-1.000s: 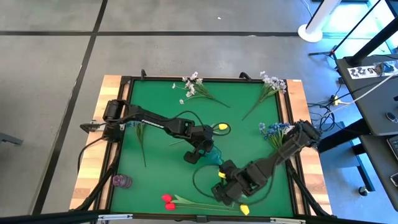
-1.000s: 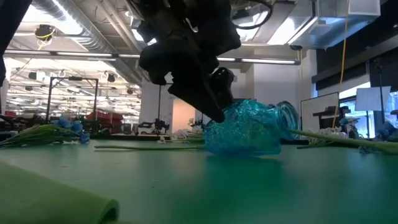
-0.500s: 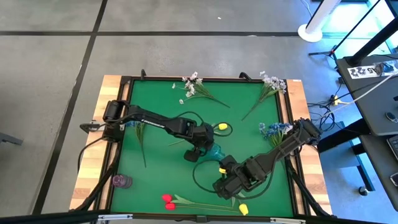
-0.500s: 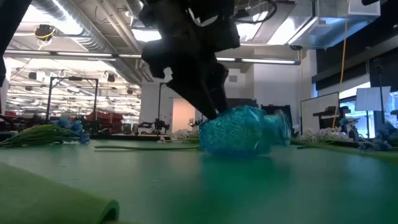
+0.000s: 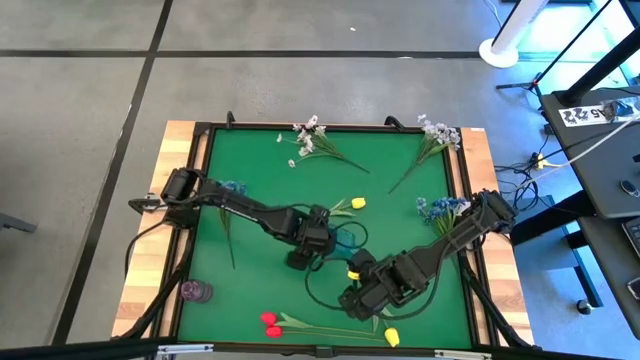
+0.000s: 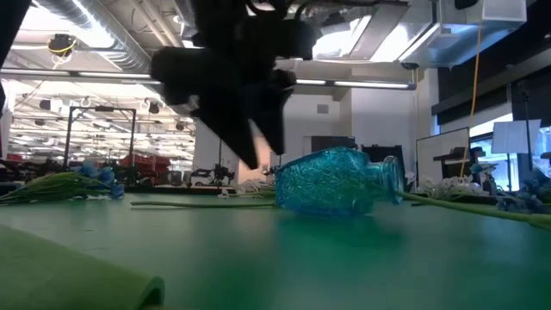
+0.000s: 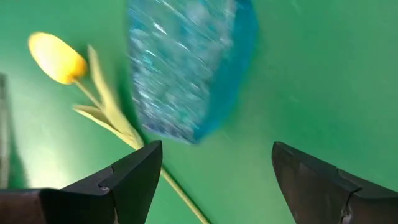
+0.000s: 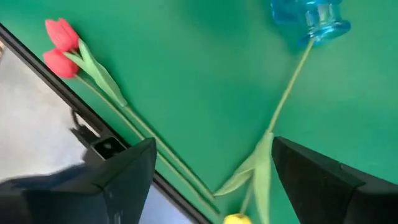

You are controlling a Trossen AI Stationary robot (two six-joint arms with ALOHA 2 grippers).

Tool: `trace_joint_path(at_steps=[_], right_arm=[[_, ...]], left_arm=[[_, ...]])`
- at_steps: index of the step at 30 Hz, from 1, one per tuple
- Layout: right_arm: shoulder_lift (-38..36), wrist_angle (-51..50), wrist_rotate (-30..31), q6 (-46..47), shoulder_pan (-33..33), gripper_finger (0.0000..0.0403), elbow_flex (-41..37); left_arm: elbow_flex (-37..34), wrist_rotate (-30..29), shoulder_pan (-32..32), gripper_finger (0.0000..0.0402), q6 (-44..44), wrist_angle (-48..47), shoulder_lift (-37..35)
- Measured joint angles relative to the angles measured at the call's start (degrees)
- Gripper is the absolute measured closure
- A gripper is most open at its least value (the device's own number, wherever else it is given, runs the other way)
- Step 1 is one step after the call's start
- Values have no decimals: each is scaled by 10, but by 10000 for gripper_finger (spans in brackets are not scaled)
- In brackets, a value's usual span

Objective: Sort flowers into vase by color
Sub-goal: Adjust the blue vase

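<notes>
Left gripper (image 7: 211,180) spread wide, holding nothing, just beside blue vase (image 7: 186,68) lying on its side on green mat (image 5: 260,180), yellow tulip (image 7: 57,57) next to it. Right gripper (image 8: 211,180) also wide, empty, above red tulips (image 8: 59,46) near mat edge.

Bright overhead light, backlit motion-blurred arm

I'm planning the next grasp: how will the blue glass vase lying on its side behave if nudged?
The blue vase lies on its side on the green mat, so its flat-sided body will probably slide or rock rather than roll. Its textured glass looks rigid and likely breakable. The left gripper hangs open beside it, not holding it.
</notes>
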Motion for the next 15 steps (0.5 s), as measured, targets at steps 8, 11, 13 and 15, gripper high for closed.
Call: trace_joint_path(at_steps=[8,11,13,15], right_arm=[[-66,-152,55,-124,-39,84,0],[-108,-165,96,-192,-58,84,0],[-135,-165,119,-245,-71,84,1],[-159,-165,132,-286,-84,84,1]], left_arm=[[0,9,19,102,-74,-153,-7],[0,20,40,102,-90,-175,-33],[0,56,51,102,-120,-180,-54],[0,103,59,102,-165,-179,-69]])
